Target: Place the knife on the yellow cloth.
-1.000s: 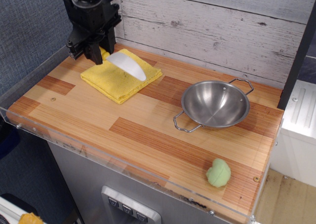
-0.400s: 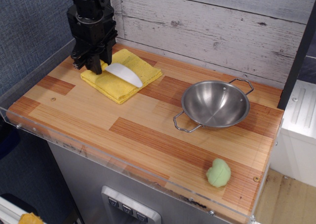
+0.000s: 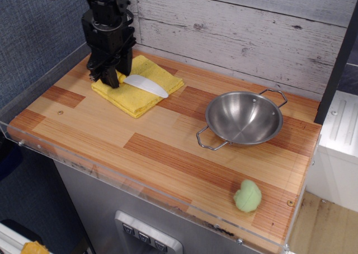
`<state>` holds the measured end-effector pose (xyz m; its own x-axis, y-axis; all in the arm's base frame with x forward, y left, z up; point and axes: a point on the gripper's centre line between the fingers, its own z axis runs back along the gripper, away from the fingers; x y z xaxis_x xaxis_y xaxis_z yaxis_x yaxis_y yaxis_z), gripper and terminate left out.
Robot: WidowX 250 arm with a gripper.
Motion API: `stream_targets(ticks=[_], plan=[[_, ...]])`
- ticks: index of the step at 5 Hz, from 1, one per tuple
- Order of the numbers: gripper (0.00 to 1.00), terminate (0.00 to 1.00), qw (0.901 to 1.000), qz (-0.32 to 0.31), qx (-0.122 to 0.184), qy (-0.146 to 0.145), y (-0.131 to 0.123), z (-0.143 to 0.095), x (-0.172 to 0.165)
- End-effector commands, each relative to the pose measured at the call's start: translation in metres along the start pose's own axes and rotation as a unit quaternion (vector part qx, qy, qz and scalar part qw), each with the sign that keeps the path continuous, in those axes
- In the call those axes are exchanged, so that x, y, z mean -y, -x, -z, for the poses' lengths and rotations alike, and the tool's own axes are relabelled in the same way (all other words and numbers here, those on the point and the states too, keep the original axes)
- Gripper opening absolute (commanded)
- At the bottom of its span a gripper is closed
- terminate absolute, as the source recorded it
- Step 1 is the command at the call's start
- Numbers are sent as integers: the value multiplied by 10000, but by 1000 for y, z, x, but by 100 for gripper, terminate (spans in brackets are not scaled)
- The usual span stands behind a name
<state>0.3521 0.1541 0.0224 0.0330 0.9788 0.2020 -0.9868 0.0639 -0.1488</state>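
The folded yellow cloth (image 3: 138, 86) lies at the back left of the wooden table. The knife's curved white blade (image 3: 146, 85) lies low across the cloth, pointing right; its yellow handle is hidden between the fingers. My black gripper (image 3: 111, 76) stands upright over the cloth's left part, shut on the knife's handle end. The blade looks to rest on or just above the cloth; I cannot tell whether it touches.
A steel bowl (image 3: 244, 118) with two wire handles stands right of centre. A small green lump (image 3: 248, 196) lies near the front right corner. A clear acrylic rim (image 3: 84, 167) edges the table front and left. A plank wall (image 3: 240, 24) stands behind.
My gripper has come down and slightly right with the knife. The blade has sunk from above the cloth to lie flat on it.
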Motion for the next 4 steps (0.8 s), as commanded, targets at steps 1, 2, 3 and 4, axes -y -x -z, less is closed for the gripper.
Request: stream_targets(ticks=[1, 2, 3, 4], plan=[[100, 0, 10000, -8, 18, 38, 3, -13, 1], [100, 0, 9999, 70, -45, 103, 6, -20, 4], [100, 0, 9997, 65, -73, 244, 7, -36, 6], [100, 0, 9989, 27, -198, 419, 7, -49, 8]])
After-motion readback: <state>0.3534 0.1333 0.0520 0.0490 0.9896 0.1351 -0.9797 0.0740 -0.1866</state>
